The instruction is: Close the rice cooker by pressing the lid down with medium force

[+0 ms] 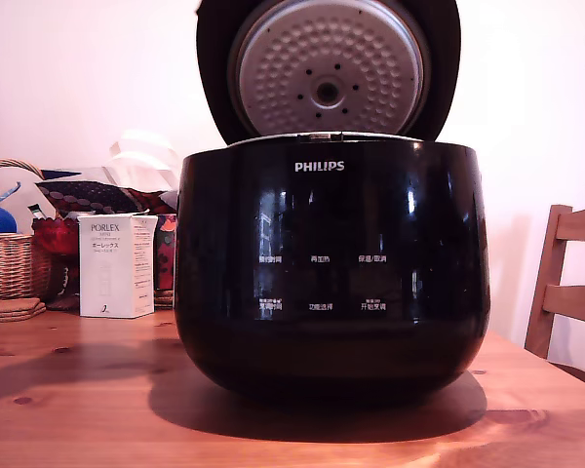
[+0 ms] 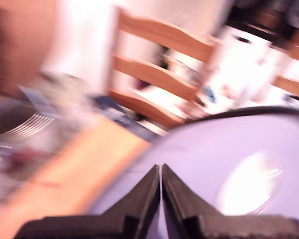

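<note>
The rice cooker (image 1: pixel 331 268) is a large glossy black pot with white "PHILIPS" lettering, standing mid-table in the exterior view. Its lid (image 1: pixel 328 66) stands raised and open behind the rim, the dimpled silver inner plate and central hole facing the camera. My gripper does not appear in the exterior view. The wrist view is motion-blurred. There my gripper (image 2: pixel 161 167) is shut, its two black fingers meeting tip to tip with nothing between them. Close beyond the tips lies a glossy rounded surface (image 2: pixel 239 164) with a dark edge, apparently the lid's outer side. I cannot tell whether the tips touch it.
On the wooden table (image 1: pixel 78 390), at the exterior view's left, stand a white PORLEX box (image 1: pixel 115 265), a wicker basket (image 1: pixel 10 258) and patterned bags. A wooden chair (image 1: pixel 570 283) is at the right edge. The wrist view shows another wooden chair (image 2: pixel 159 69).
</note>
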Robot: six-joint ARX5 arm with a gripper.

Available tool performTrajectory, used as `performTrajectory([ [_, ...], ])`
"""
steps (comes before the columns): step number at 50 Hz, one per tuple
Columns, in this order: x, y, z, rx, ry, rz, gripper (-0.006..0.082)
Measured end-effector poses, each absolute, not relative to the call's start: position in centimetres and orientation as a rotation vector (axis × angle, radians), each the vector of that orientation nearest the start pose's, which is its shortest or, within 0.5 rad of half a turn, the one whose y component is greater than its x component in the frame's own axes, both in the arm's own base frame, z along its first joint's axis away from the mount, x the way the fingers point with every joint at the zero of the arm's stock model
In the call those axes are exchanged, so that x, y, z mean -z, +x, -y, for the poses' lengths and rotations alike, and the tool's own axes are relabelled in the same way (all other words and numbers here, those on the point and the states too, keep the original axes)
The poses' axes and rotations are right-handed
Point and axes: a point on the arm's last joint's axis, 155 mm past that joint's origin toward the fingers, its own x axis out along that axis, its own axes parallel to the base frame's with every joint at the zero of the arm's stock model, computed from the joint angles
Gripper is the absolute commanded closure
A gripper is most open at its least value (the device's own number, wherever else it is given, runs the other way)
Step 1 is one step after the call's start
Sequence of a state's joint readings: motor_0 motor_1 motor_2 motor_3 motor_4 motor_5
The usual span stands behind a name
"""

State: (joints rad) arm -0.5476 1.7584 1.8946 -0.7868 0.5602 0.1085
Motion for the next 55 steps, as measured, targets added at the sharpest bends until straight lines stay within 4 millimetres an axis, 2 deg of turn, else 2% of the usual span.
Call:
performTrajectory([
  [11,-30.9,36.5,33.1,1.013,0.137,-0.655,0.0789],
  [25,-31.8,37.4,34.1,1.003,0.128,-0.582,0.0789],
  [34,-29.9,37.1,34.4,1.007,0.128,-0.621,0.0789],
  [47,-30.4,37.8,34.9,1.005,0.106,-0.572,0.0789],
  [55,-29.0,37.9,35.0,1.0,0.082,-0.572,0.0789],
])
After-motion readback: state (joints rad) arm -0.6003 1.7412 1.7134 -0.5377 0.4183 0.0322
